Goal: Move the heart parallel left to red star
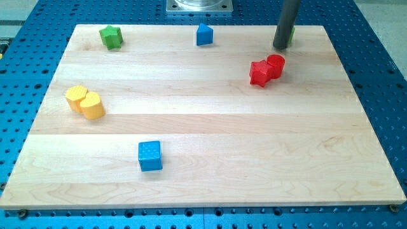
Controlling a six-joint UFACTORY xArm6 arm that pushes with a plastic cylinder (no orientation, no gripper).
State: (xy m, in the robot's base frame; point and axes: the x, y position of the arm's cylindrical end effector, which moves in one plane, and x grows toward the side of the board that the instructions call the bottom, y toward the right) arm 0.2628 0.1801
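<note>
A yellow heart block (93,106) lies at the view's left, touching a yellow hexagon block (75,97) on its upper left. A red star block (259,74) lies in the upper right part of the board, touching a red round block (276,64) on its upper right. My tip (280,48) is on the board near the top right. It is just behind the red round block and apart from it, and far from the yellow heart. A bit of a green block (291,35) shows behind the rod.
A green star block (110,37) sits at the top left. A blue block (203,34) sits at the top middle. A blue cube (150,156) sits at the lower left. The wooden board (210,172) rests on a blue perforated table.
</note>
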